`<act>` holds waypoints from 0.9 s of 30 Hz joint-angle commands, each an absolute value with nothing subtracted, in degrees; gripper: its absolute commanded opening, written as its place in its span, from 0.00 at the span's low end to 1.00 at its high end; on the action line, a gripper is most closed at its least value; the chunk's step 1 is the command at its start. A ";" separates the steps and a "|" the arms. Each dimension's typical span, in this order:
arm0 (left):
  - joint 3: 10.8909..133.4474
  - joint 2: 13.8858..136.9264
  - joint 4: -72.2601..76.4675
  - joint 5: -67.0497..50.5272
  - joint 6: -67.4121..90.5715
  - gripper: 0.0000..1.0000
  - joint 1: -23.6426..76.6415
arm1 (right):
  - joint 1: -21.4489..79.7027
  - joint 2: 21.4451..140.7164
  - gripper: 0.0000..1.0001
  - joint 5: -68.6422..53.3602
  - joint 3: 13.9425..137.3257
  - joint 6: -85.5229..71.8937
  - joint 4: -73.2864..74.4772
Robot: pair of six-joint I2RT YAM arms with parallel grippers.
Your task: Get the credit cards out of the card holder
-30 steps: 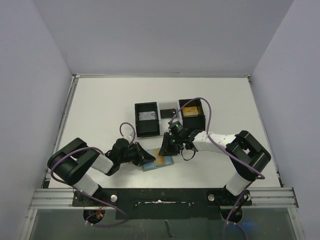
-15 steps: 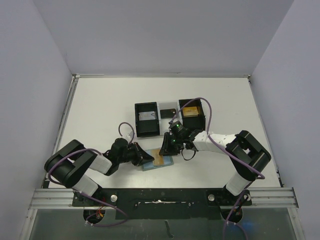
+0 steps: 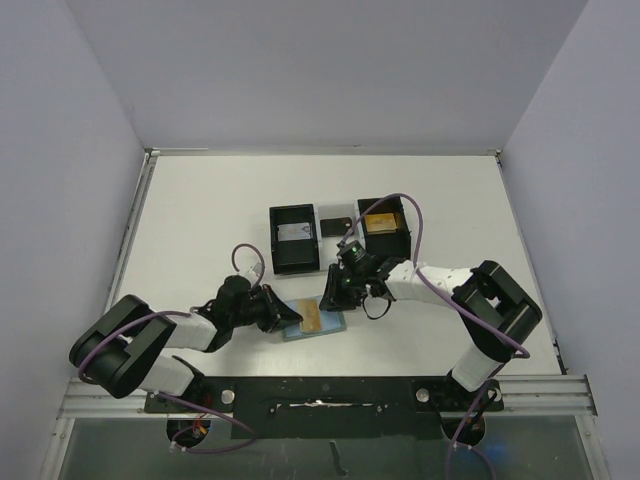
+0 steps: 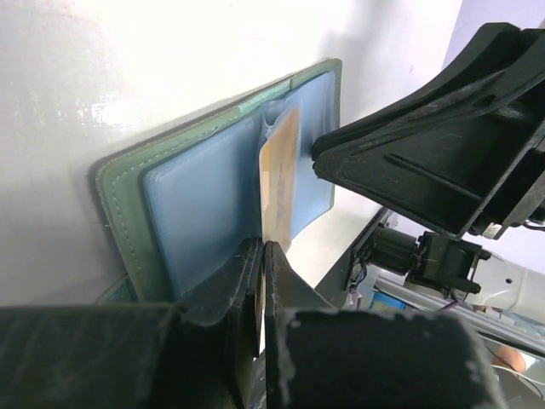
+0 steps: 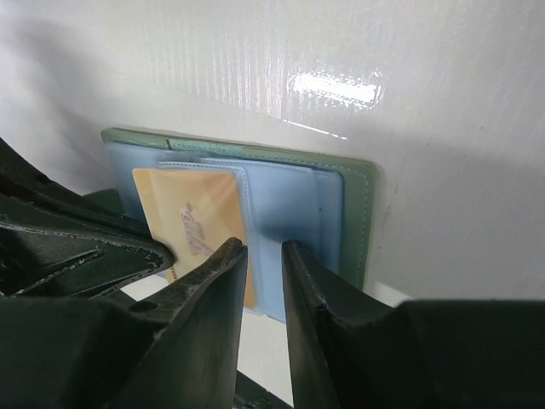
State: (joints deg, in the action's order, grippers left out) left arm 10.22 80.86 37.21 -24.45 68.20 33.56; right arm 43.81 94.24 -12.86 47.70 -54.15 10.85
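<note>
Has drawn back leftward over the last second with the left gripper (image 4: 262, 252), clamped tight on the gold card (image 4: 279, 170), easing it partway out of its blue pocket. Stands over the open holder (image 5: 353, 200), flat on the table between both arms, with the right gripper (image 5: 264, 251), jaws a narrow slit apart and nothing seen between; cannot tell whether pressing down. Looks nearly freed, with the boxes (image 3: 295, 245) waiting beyond.

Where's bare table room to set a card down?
Bare white tabletop left of the two black square boxes and behind them. Crowded at the sage-green wallet, where the left gripper pinches a gold card beside the right gripper, and between the boxes.
</note>
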 commanded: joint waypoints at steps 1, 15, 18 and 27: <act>12.88 79.56 33.34 -24.54 64.23 0.00 33.12 | 43.28 93.51 0.27 -8.98 49.75 -50.80 16.29; 14.41 83.88 38.94 -26.35 65.39 0.00 34.29 | 44.60 95.10 0.30 -16.96 52.29 -50.55 9.19; 14.33 83.91 38.94 -26.27 65.38 0.00 34.36 | 44.56 95.53 0.31 -17.32 52.51 -50.46 9.21; 14.83 84.75 39.13 -26.61 65.30 0.00 34.38 | 44.91 98.10 0.32 -15.82 53.17 -50.04 11.63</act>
